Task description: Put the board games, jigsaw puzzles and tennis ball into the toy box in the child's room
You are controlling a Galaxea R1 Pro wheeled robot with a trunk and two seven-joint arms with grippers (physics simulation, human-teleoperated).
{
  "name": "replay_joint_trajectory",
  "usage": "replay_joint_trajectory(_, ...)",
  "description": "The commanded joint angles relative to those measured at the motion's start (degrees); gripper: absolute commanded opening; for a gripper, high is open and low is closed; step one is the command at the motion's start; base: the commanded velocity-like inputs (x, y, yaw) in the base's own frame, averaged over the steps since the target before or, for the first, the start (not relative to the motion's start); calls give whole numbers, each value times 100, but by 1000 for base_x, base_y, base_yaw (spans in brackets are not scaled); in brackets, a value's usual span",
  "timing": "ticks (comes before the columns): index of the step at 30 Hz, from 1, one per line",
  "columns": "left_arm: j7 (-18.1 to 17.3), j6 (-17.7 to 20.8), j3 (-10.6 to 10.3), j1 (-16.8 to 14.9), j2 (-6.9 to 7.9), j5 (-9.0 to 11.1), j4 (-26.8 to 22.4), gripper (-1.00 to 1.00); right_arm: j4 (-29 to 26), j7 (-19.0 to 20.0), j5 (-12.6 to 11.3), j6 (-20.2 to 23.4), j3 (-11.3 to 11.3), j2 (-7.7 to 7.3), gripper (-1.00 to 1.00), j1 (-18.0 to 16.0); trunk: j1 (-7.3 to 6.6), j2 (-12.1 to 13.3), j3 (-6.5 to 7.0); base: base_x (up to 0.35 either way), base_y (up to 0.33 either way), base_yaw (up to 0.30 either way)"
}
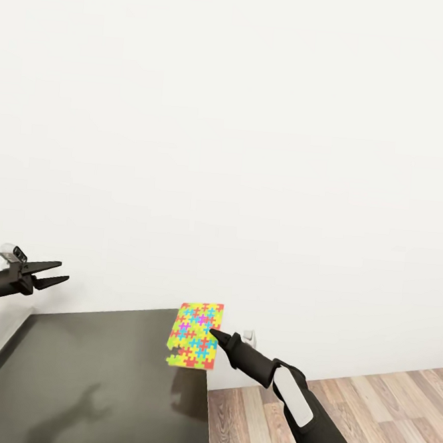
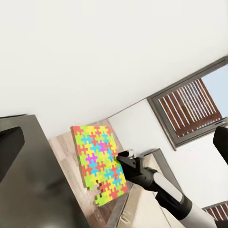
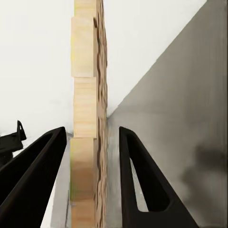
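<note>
Plain white wall, dark grey glossy surface (image 1: 103,372) | thin multicolour jigsaw puzzle square (image 1: 196,335) upright above its far corner, between right gripper (image 1: 214,334) jaws, contact unclear | left gripper (image 1: 56,272) parted, empty | judged mid-carry, unboxed.

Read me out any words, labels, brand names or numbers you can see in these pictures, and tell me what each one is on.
There is no readable text in any view.
The jigsaw puzzle, between the fingers of the right gripper, carries only coloured interlocking pieces, no print.
The dark cabinet top, the white wall and the wood floor are bare of writing.
The left gripper bears no label.
</note>
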Motion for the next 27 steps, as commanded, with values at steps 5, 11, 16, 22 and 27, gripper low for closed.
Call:
replay_joint_trajectory(5,-28,62,-39,-7,3,21,3,100,-16,-509,-41,32,-9,-1,-100,-5,-110,197,83,-6,0,0)
replay_joint_trajectory(11,-28,62,-41,-7,2,17,-2,100,-23,-559,-37,51,11,-1,-100,-5,-242,438,191,-11,0,0)
replay_joint_trajectory(16,-28,61,-41,-7,9,18,-3,100,-24,-512,-34,19,23,-1,-100,-5,-352,639,281,-193,0,0)
replay_joint_trajectory(22,-28,62,-41,-7,10,19,-4,100,-24,-488,-28,2,24,-1,-100,-5,-484,879,389,-71,0,0)
replay_joint_trajectory(27,-28,62,-47,-7,11,22,-6,100,-27,-486,-28,-5,28,-1,-100,-5,-594,1080,478,-9,0,0)
